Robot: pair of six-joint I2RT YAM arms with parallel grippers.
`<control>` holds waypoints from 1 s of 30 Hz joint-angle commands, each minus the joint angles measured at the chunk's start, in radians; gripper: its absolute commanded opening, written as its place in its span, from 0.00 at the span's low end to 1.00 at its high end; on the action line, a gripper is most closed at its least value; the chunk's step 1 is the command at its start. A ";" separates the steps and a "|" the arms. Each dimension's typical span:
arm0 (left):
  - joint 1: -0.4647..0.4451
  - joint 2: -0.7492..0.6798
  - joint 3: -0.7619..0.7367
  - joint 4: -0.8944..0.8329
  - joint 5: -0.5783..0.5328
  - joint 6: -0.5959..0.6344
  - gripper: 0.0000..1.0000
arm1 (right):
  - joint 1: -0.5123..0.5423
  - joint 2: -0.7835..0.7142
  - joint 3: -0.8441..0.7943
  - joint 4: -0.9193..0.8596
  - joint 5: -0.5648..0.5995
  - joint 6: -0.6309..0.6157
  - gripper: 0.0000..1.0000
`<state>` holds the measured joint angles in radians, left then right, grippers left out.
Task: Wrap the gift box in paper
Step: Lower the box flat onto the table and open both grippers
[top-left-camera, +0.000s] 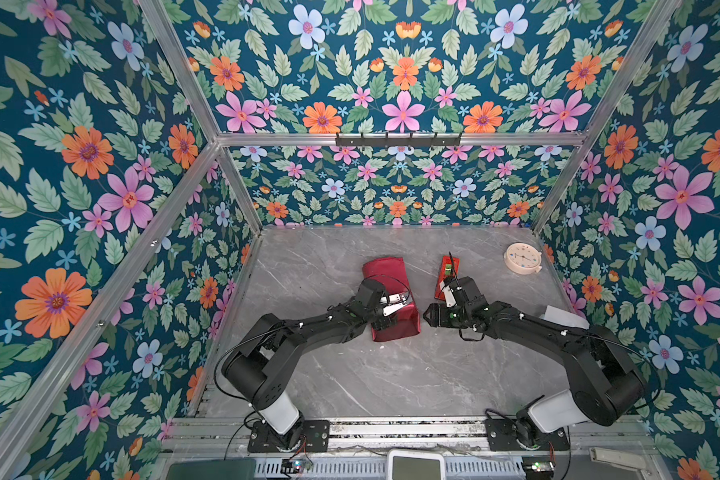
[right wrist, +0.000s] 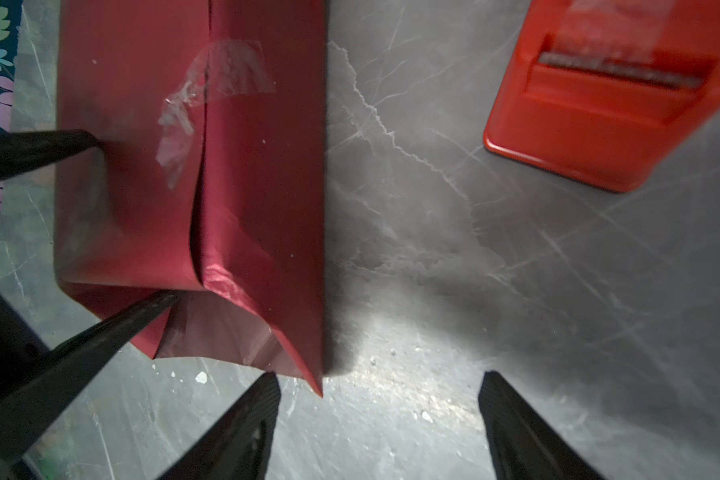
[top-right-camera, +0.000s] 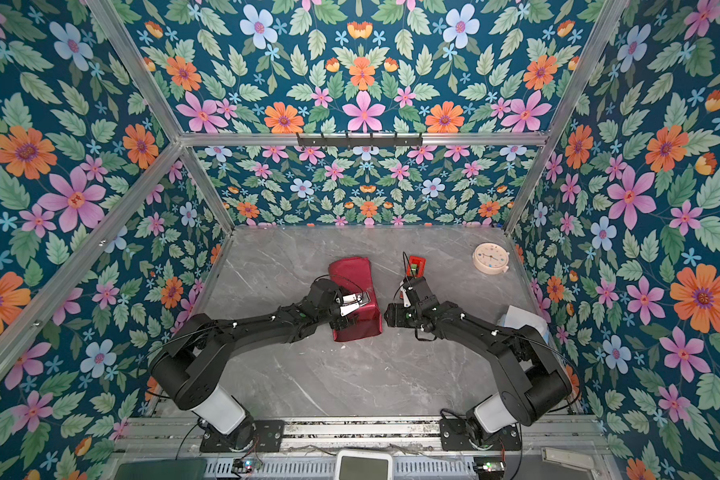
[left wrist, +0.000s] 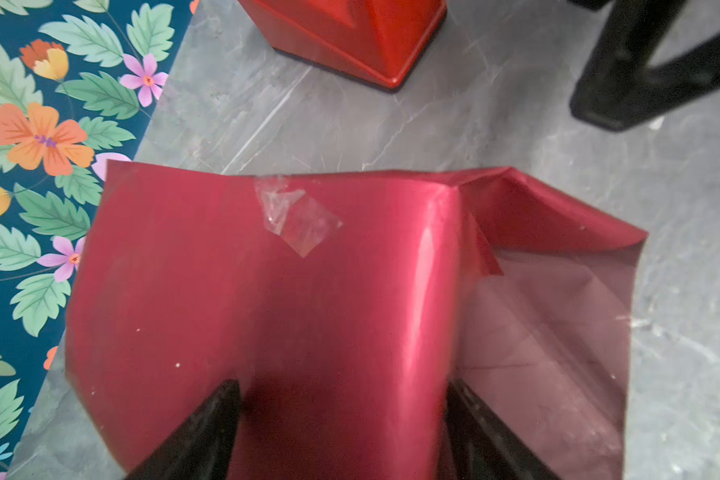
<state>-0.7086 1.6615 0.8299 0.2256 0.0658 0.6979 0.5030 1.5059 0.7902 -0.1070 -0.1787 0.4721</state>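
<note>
The paper lies as a taped tube on the table — the gift box presumably inside, unseen; the left gripper stands wide over it, holding nothing; the right gripper gapes empty — tugging the loose end could peel the tape.

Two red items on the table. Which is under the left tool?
The paper, shiny maroon with a taped seam; the open left tool is over it. The glossy plastic tape dispenser lies apart, by the right tool.

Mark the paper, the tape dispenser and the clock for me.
paper [top-left-camera: 385, 268], in a top view, far end.
tape dispenser [right wrist: 591, 137], right wrist view, red body.
clock [top-left-camera: 523, 257], in a top view, dial.
</note>
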 commanded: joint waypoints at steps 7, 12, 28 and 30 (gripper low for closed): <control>0.000 0.033 -0.007 0.014 -0.024 0.045 0.74 | 0.001 0.048 0.027 0.066 0.022 0.009 0.59; 0.000 0.035 -0.017 0.017 -0.032 0.058 0.74 | 0.003 0.098 0.046 0.111 0.054 0.010 0.45; 0.000 0.041 -0.015 0.021 -0.037 0.062 0.74 | 0.052 0.179 0.035 0.212 -0.039 0.049 0.29; 0.000 0.041 -0.015 0.021 -0.037 0.062 0.74 | 0.058 0.178 0.028 0.220 -0.039 0.054 0.28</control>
<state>-0.7105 1.6970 0.8162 0.3130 0.0395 0.7605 0.5556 1.6875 0.8230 0.0803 -0.2096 0.5072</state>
